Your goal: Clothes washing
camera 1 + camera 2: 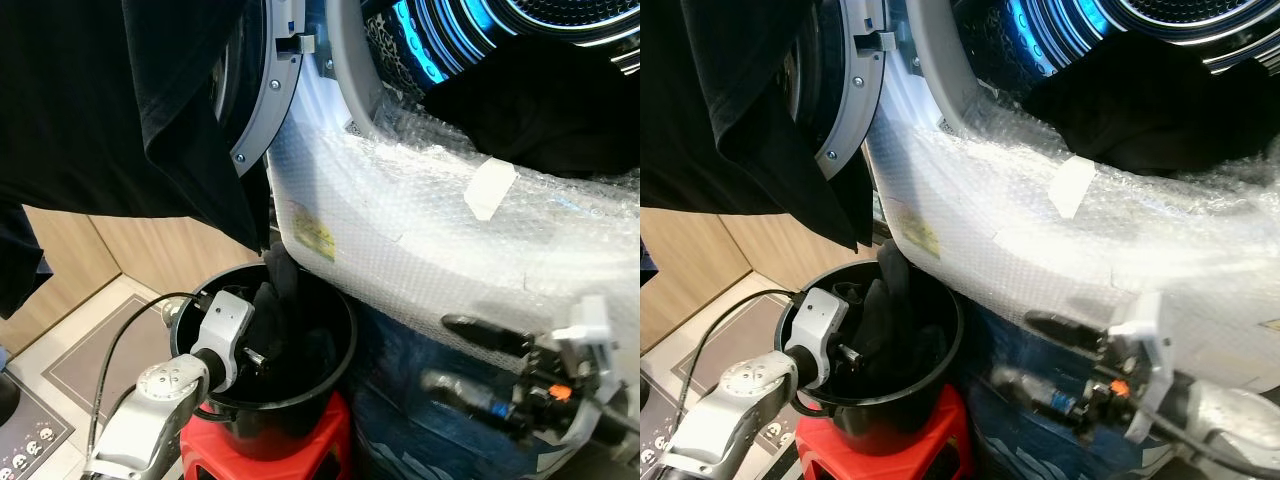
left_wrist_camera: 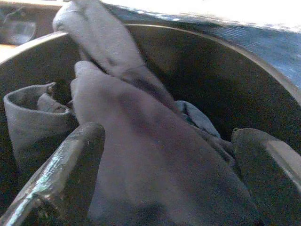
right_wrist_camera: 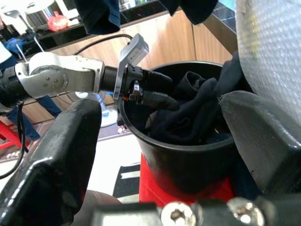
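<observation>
Reaching down into a round black plastic bucket (image 1: pixel 330 345), the left gripper (image 3: pixel 157 89) has both of its black fingers inside the rim, spread apart with a fold of dark grey clothing (image 2: pixel 155 165) lying between them. The left wrist view shows one finger on each side of the cloth with a gap, so it's released, not clamped on anything. The fabric is bunched up in the bucket, and one end of it climbs over the rim on the side closest to the washer.

The bucket sits on a bright red plastic stool (image 1: pixel 330 430), just beside the front of a white washing machine wrapped in clear bubble wrap (image 1: pixel 430 240). A piece of pale tape (image 1: pixel 490 188) is stuck on the wrap. Up top there's the grey rubber door seal and the drum (image 1: pixel 440 40), glowing blue inside, with a dark garment (image 1: pixel 545 115) lying in the opening.

The right gripper (image 1: pixel 480 365) hangs low in front of the machine, well apart from the bucket, fingers parted and holding nothing.

A big black cloth (image 1: pixel 110 110) hangs across the upper left of the head views. Behind it are light wooden cabinet panels (image 1: pixel 90 250) and a tiled floor (image 1: pixel 90 355).
</observation>
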